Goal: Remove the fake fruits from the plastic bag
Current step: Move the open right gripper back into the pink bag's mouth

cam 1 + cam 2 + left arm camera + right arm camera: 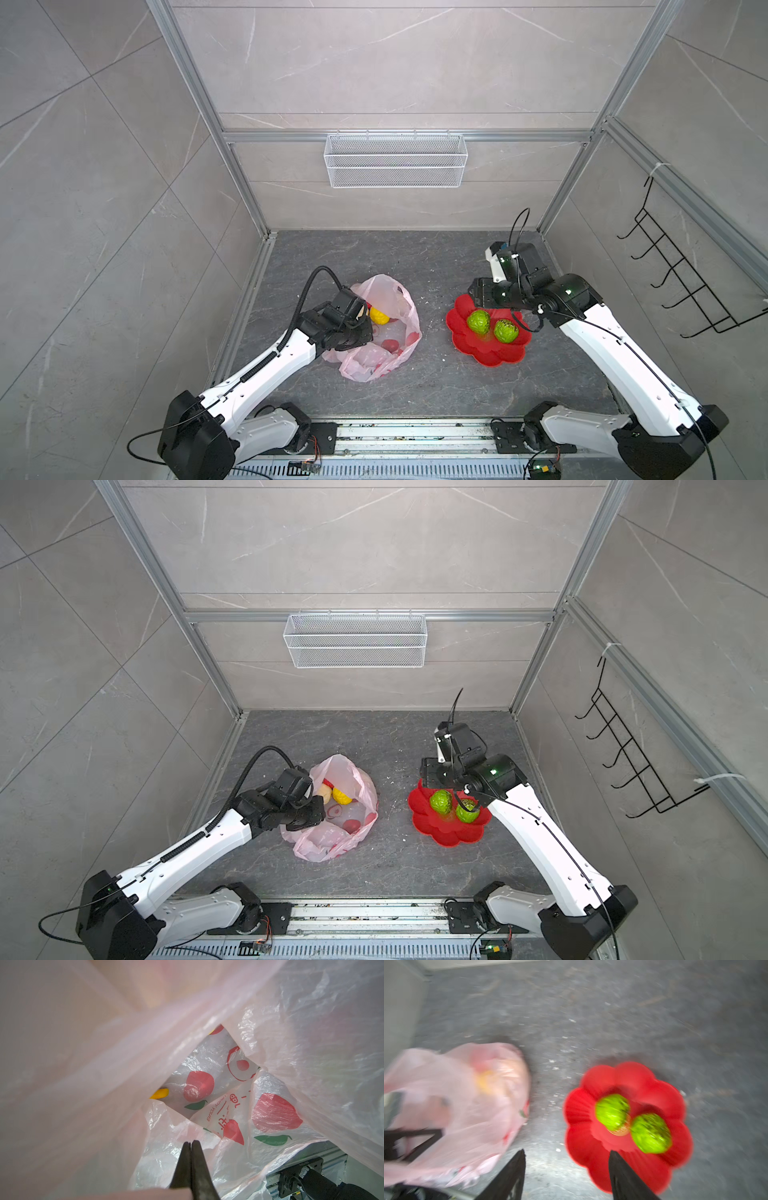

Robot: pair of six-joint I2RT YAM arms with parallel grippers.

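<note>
Jaws of the left gripper (190, 1144) are seen pressed together inside the plastic bag (365, 365), whose film fills most of the left wrist view. Whether a fold is pinched at their root cannot be told. Those of the right gripper (566, 1151) stand apart and empty, held over the far rim of the red dish (490, 357) (the right wrist view is badly smeared, so little more can be read from it).

Two green fruits (478, 322) are already laid side by side in the dish, touching or nearly so. Left in the bag are a lumpy yellow fruit (379, 316), a cream piece (325, 792) beside it and a red piece (328, 782), only partly shown. The unloading is thus judged to be about midway, with the right arm between a drop-off and the next pick. For the next move the mouth must be held wide while the open jaws are brought across to the yellow fruit and lowered around it without the film being snagged.

The bag is judged to lie with its long axis running from the far wall (395, 199) toward the rail (415, 434), its mouth raised on the left arm's side and its printed bottom nearest the rail. A yellow tip (160, 1093), perhaps the banana, is seen poking from under a fold; its long axis is hidden.
</note>
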